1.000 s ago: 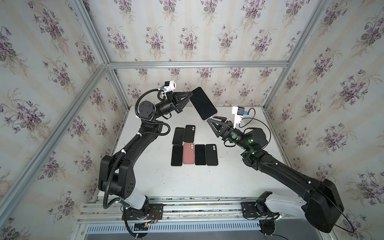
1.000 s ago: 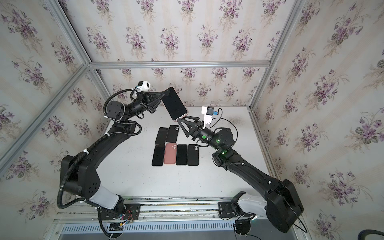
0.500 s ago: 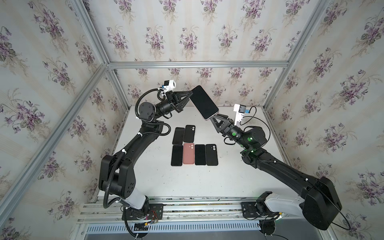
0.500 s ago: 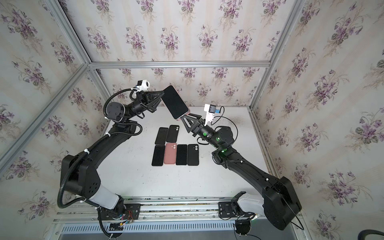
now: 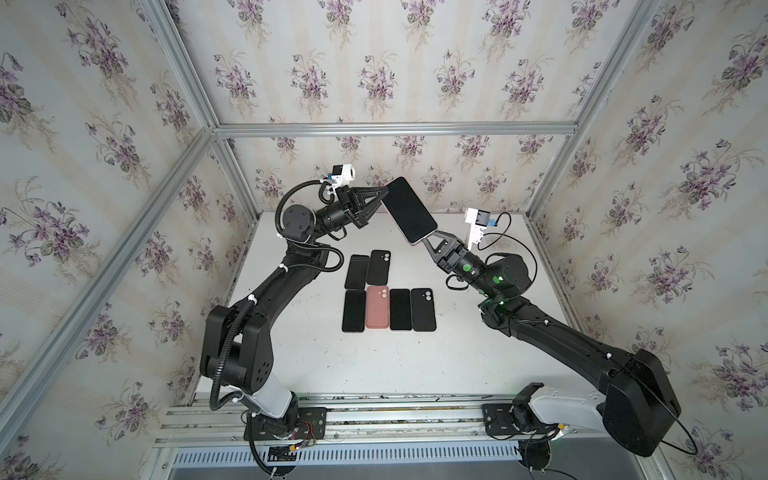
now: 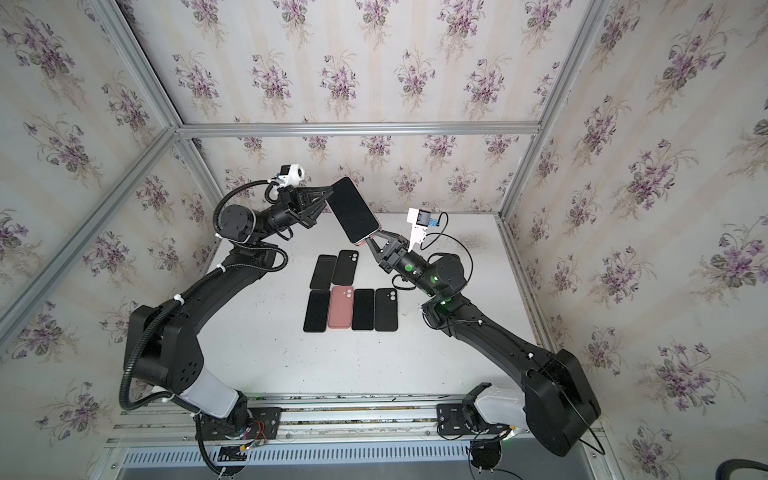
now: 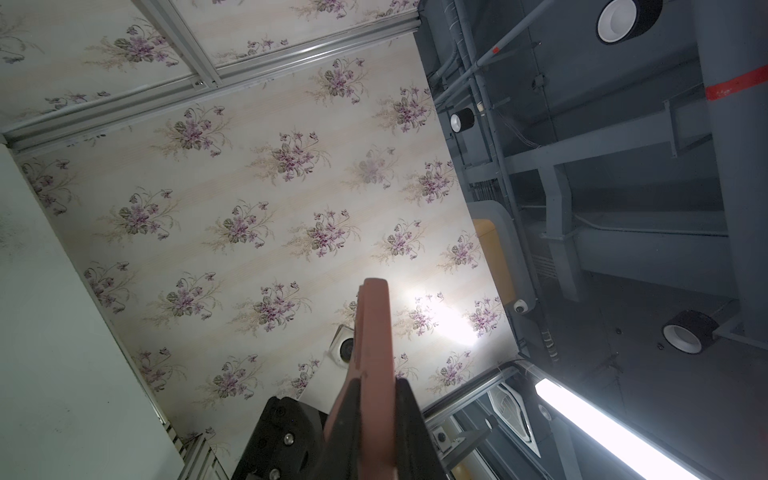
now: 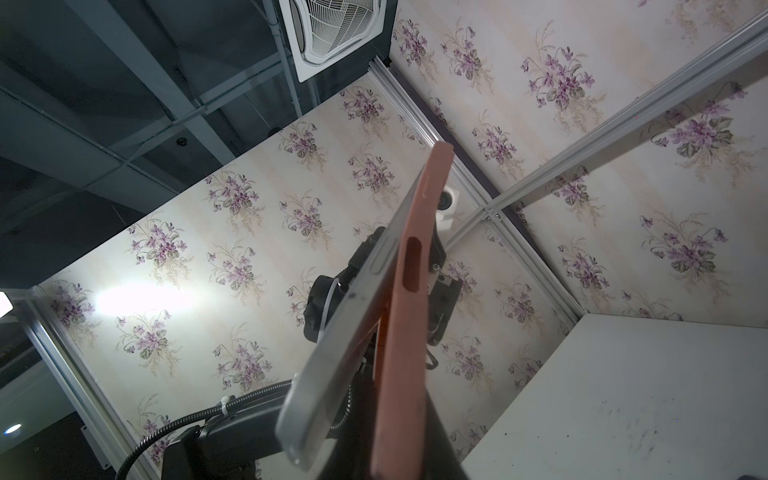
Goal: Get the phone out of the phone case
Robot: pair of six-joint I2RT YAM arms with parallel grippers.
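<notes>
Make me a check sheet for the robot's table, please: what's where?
Surface: white table, a few dark specks.
Job's things: phone in the air, screen up; pink case peeled off it at the right arm's end, on at the other.
Clutter: six phones or cases flat in two rows, one pink.
Grippers: left gripper shut on the phone's top end; right gripper shut on the case's lip.
Cables: hose runs along the left arm.
Surroundings: flowered walls, metal frame.

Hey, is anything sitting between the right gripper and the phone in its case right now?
Nothing visible. The right gripper is shut on the pink case's lower end, right beside the phone; the left gripper grips the upper end.
</notes>
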